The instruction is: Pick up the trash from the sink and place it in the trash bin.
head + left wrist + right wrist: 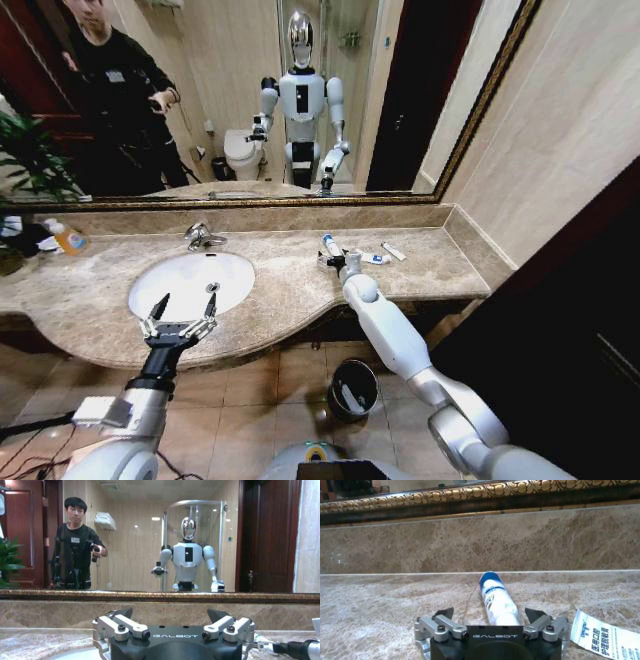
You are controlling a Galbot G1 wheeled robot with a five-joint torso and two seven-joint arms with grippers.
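The trash lies on the marble counter to the right of the sink (236, 268), not in the basin. A white-blue tube (329, 243) (496, 599) points at the back wall, and my right gripper (334, 261) (490, 613) sits low over it, open, with the tube's near end between the fingers. Beside it lie a second small tube (377, 258) and a white printed packet (393, 251) (604, 636). My left gripper (187, 301) (170, 614) hovers open and unladen over the sink's front rim. On the floor below the counter stands the black trash bin (352, 388).
A chrome faucet (200, 237) stands behind the basin. An orange soap bottle (68, 239) and a plant (22, 160) are at the far left. The mirror (300, 100) and back wall (480, 543) rise close behind the counter. A dark door edge bounds the right side.
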